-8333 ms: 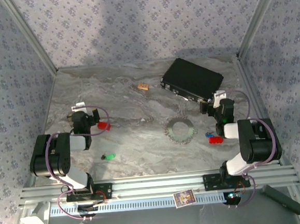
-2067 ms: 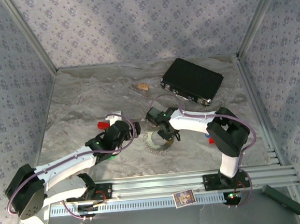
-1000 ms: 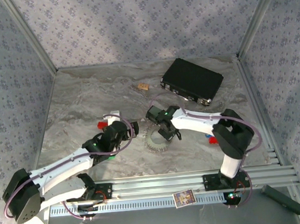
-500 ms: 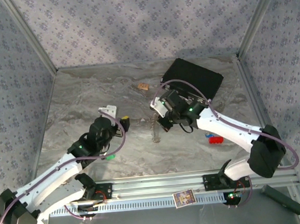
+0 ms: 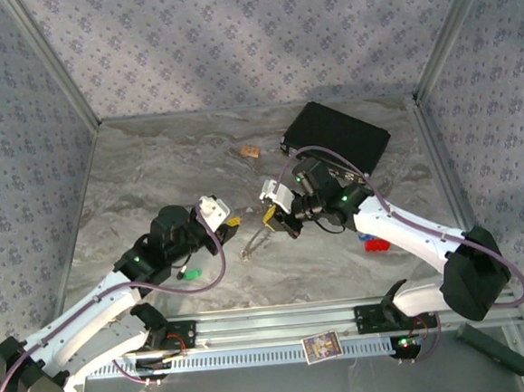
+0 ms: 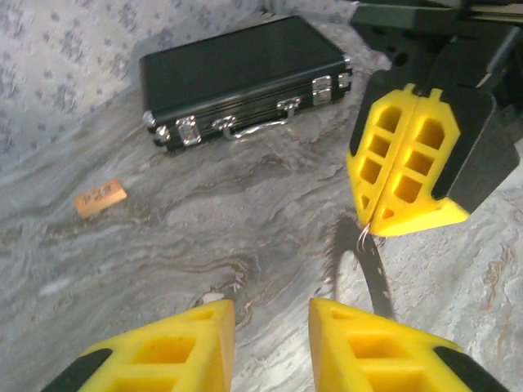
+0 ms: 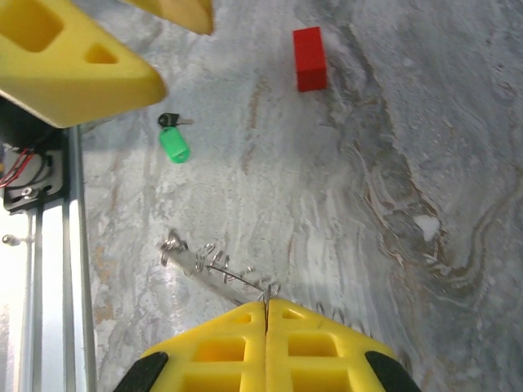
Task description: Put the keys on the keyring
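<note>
**Ring pinched upright, key not yet fetched**

My right pincer is clenched on the keyring, the two yellow pads pressed flush with the thin metal caught at their tips. In my right wrist view the ring juts out from my fingertips toward the table, its toothed band seen nearly edge-on. It looks lifted and tilted, but I cannot tell whether its low edge touches the marble.

My left pincer stands just beside the ring, facing it. Its pads are parted with nothing between them, so that hand is empty. The green key lies flat on the table near my left forearm, apart from both pincers; from my right wrist it shows beyond the ring.

To do this step well, I judge I should hold the ring steady and not loosen the pinch, since the bite is narrow and the ring could swivel or drop. My left hand should take the green key by its plastic head, leaving the key's small loop free, then bring it square to the band. The black case is well apart and no obstacle.
</note>
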You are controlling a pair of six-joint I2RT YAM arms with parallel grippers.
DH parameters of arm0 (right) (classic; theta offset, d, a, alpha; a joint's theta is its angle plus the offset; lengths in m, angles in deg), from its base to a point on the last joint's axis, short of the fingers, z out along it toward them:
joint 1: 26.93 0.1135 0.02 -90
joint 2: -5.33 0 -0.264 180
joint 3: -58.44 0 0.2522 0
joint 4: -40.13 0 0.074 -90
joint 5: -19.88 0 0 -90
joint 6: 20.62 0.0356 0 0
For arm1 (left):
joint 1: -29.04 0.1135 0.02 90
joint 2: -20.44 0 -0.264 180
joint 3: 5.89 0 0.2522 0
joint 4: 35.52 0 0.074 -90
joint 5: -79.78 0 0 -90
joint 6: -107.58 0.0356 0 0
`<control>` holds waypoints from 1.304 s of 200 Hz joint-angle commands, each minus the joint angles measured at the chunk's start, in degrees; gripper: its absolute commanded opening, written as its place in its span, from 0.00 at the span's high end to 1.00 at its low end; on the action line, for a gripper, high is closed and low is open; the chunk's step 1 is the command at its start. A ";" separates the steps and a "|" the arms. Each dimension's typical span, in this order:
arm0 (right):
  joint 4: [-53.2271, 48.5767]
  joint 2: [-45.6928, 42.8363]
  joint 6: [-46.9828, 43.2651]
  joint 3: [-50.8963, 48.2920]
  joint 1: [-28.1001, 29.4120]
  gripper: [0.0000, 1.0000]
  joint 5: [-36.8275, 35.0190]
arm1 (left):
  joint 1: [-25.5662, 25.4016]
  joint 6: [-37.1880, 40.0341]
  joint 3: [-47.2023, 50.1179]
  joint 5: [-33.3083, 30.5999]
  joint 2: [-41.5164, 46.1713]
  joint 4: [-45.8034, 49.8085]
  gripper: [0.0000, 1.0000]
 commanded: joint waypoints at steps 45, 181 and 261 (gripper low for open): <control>6.49 -5.67 -4.39 -3.68 -0.13 1.00 6.94 | 0.65 8.71 -1.12 13.41 -4.36 -1.22 0.74; 6.88 -5.92 -6.48 -3.36 2.00 1.00 8.96 | 0.57 6.94 0.81 25.03 -9.86 -8.07 0.78; 7.94 -4.96 -5.55 -2.97 3.33 1.00 8.18 | 0.46 7.04 0.99 25.54 -9.20 -7.94 1.00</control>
